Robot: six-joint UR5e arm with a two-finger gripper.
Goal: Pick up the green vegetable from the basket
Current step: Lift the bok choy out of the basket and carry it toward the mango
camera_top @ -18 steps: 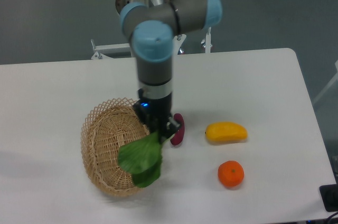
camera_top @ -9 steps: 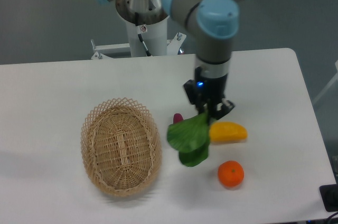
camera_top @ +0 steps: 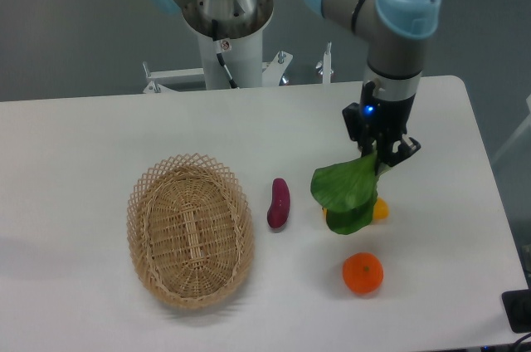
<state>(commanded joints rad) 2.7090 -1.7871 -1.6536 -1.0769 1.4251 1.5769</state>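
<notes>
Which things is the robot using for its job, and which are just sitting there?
For the job:
green vegetable, hanging from the gripper
basket, with nothing in it

Just lying about:
purple sweet potato
yellow mango, mostly hidden behind the leaves
orange

The UR5e arm is seen reaching from its grey base column at the top of the view out to the right, with its last link turned straight down toward the table. The gripper is held pointing downward at the end of that link, a small blue light being lit on its body. Its two fingers are closed on the stalk end of the green vegetable, which is held hanging below them, clear of the table.
</notes>
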